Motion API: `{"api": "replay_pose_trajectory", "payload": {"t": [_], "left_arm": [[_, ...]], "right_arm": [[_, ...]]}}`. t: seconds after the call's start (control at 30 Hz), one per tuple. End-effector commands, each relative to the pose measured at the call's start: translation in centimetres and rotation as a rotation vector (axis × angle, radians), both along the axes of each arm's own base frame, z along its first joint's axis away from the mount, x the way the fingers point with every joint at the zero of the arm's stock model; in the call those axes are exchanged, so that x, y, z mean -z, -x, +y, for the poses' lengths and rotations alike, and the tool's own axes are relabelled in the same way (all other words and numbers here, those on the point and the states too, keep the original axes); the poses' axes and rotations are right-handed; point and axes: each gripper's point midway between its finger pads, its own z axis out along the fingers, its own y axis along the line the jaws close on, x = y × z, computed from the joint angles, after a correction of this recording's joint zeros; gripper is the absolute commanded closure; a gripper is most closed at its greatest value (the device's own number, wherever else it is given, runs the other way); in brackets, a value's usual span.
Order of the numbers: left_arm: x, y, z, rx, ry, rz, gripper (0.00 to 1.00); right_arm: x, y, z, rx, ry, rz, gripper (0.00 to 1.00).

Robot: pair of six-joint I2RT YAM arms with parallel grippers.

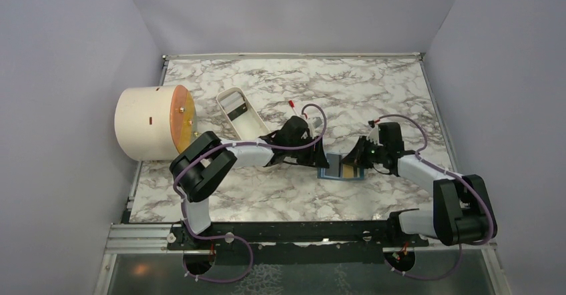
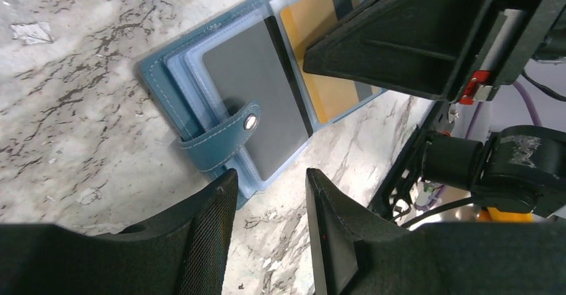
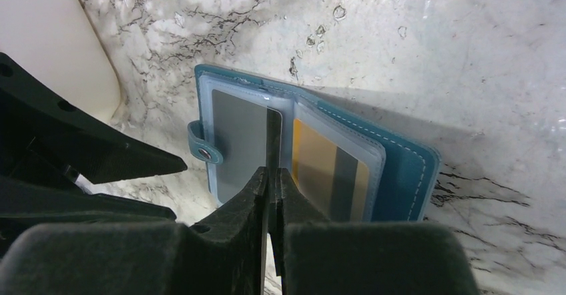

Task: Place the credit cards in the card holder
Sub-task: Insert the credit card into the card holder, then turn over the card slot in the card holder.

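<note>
Card holder (image 2: pixel 257 101) lies just beyond the spread-fingered left gripper (image 2: pixel 270 178), beneath the pinched-together right gripper (image 3: pixel 272 175).

A flat, stitched teal-blue card holder (image 2: pixel 157 75) lies open on its back in the upper middle of the left wrist view. A thin dark grey card (image 2: pixel 247 95) fills its left clear pocket, and a yellow-orange card (image 2: pixel 308 23) with a grey stripe fills its right one.

From above, the card holder (image 1: pixel 327 173) is tiny and partly covered. In the left wrist view, upper right, the right fingers (image 2: pixel 400 35) hide part of the yellow-orange card (image 2: pixel 307 28). In the right wrist view, bottom middle, they cover the card holder's lower edge.
</note>
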Motion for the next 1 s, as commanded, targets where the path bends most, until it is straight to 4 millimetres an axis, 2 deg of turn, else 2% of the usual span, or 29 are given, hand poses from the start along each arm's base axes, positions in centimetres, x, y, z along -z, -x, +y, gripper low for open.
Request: {"api": "replay_pose_trajectory", "payload": {"t": [0.0,0.3,0.6,0.97], "left_arm": [[-0.4,0.6,-1.0,0.035,0.058,0.016,0.55],[0.9,0.5,-1.0,0.035,0.038,0.023,0.55],[1.0,0.0,-1.3,0.028,0.036,0.013,0.57],[-1.8,0.4,-1.7,0.029,0.097,0.007,0.59]], "right_arm": [[0.6,-0.3,0.5,0.0,0.005,-0.016,0.95],[2.0,0.6,1.7,-0.014,-0.015,0.015,0.97],[2.4,1.2,2.4,-0.02,-0.064,0.017,0.98],[3.1,2.2,2.6,-0.018,-0.091,0.032,0.98]]}}
